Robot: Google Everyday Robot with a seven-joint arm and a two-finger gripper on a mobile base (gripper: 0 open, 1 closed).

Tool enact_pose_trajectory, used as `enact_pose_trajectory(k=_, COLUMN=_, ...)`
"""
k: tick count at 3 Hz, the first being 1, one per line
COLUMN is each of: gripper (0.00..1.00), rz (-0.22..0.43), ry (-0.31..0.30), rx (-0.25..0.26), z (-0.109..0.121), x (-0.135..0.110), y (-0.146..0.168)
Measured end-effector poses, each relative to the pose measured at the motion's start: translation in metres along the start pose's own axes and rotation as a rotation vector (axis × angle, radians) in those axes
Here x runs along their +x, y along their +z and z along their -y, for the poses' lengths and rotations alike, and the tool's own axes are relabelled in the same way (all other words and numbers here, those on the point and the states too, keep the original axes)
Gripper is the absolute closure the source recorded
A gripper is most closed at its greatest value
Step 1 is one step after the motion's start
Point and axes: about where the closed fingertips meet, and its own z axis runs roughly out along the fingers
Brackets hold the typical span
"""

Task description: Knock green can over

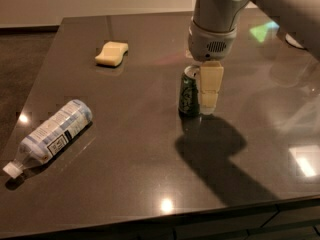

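The green can (189, 95), dark green with a silver top rim and pale markings, stands upright on the dark table (150, 154) right of the middle. My gripper (209, 102) hangs from the grey wrist (214, 39) straight down over the table. Its pale tip is beside the can's right side and is still well above the table. The can's right edge is hidden behind the gripper.
A clear plastic bottle (54, 131) with a blue-white label lies on its side at the front left. A yellow sponge (112, 53) lies at the back left. A white object (295, 39) stands at the far right edge. The table's front edge runs along the bottom.
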Motion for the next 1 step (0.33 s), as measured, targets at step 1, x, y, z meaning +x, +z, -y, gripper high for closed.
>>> enact_pose_trajectory(k=1, gripper=0.0, rz=0.0, ry=0.0, rx=0.0, z=0.0, x=0.0, y=0.0)
